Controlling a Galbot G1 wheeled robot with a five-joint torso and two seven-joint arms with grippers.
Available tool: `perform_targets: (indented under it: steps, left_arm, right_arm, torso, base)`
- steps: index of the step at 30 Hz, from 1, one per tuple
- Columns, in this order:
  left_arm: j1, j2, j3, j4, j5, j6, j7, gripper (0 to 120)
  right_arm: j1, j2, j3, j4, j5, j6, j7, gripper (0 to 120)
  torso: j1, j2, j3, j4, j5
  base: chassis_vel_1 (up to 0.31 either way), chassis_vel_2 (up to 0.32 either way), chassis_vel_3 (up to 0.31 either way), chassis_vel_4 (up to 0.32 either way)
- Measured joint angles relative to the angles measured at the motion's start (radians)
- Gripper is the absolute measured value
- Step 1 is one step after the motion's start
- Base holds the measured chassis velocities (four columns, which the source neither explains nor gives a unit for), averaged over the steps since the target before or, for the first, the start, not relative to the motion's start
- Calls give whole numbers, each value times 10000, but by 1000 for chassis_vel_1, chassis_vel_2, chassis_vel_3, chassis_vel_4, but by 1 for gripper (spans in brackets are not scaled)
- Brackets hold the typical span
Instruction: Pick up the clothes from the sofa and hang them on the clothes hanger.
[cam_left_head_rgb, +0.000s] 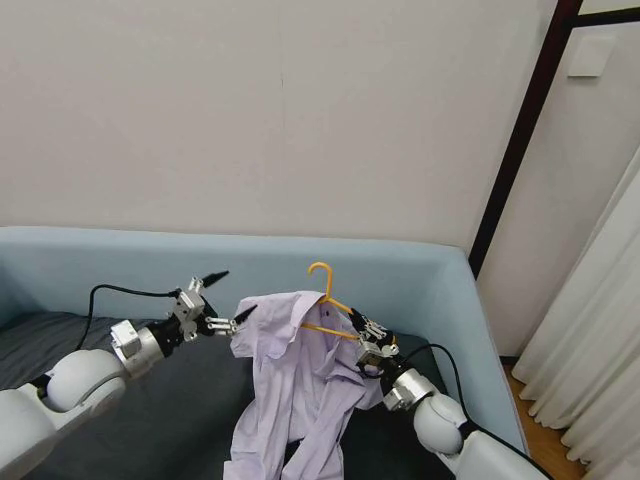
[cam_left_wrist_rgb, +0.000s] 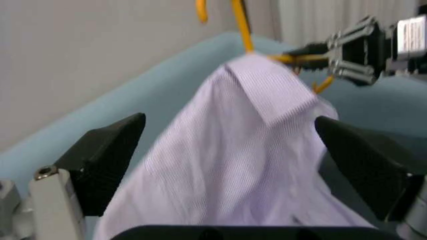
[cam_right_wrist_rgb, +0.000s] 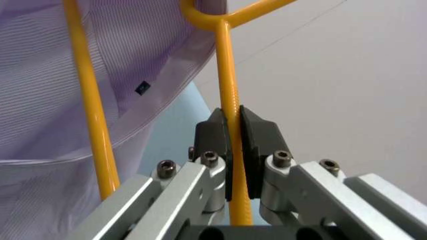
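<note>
right gripper (cam_right_wrist_rgb: 233, 120) clamps yellow hanger (cam_right_wrist_rgb: 228, 75) carrying lilac shirt (cam_left_head_rgb: 300, 380); left gripper (cam_left_wrist_rgb: 227, 125) jaws wide

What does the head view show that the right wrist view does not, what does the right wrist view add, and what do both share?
Head view adds: the sofa's dark grey seat, and the left claw, open at the shoulder of the lilac fine-striped shirt. Right wrist view adds: the right claw, its black pads clamped on a rod of the orange thin-rod clothes hanger, and a small dark mark on the shirt's inner side. Shared: hanger, shirt, right claw, the sofa's light blue fabric, pale wall.
</note>
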Motion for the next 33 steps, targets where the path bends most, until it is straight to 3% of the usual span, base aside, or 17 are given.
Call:
perform_targets:
  steps: [1,3,5,8,12,19,24,33]
  left_arm:
    - [-1414,-456,902,804,-312,87,808,100]
    - [-3071,-1181,2242,1879,-711,207,1636,100]
    - [-3671,-1507,2770,2276,-943,253,1907,100]
    - [-5120,-2207,3908,3169,-1664,493,2771,100]
    - [-6096,-2813,4522,4102,-1929,772,3802,100]
    - [-7185,-3957,5089,6070,-1804,1478,5862,100]
    - [-7436,-4493,5217,7006,-1375,1718,6953,98]
    - [-7329,-5202,5225,7799,-795,1750,7509,98]
  right_arm:
    - [-72,-52,84,96,-36,5,14,4]
    - [-180,-136,211,187,-94,14,22,4]
    - [-228,-173,277,230,-109,16,32,4]
    - [-331,-233,467,306,-209,36,59,4]
    - [-371,-252,581,356,-267,70,81,4]
    - [-369,-389,645,437,-232,136,98,4]
    - [-361,-483,679,498,-234,228,94,4]
    - [-319,-575,711,566,-482,550,90,4]
  torso:
    - [-1,1,-2,-6,33]
    - [1,0,-1,-8,21]
    - [2,0,1,-8,3]
    - [2,0,-1,-7,29]
    - [1,0,-1,6,20]
    - [1,0,-2,-3,23]
    - [1,0,-2,1,20]
    - [0,0,-2,1,18]
  base:
    - [0,0,0,0]
    - [0,0,0,0]
    - [0,0,0,0]
    - [0,0,0,0]
    - [0,0,0,0]
    - [0,0,0,0]
    - [0,0,0,0]
    - [0,0,0,0]
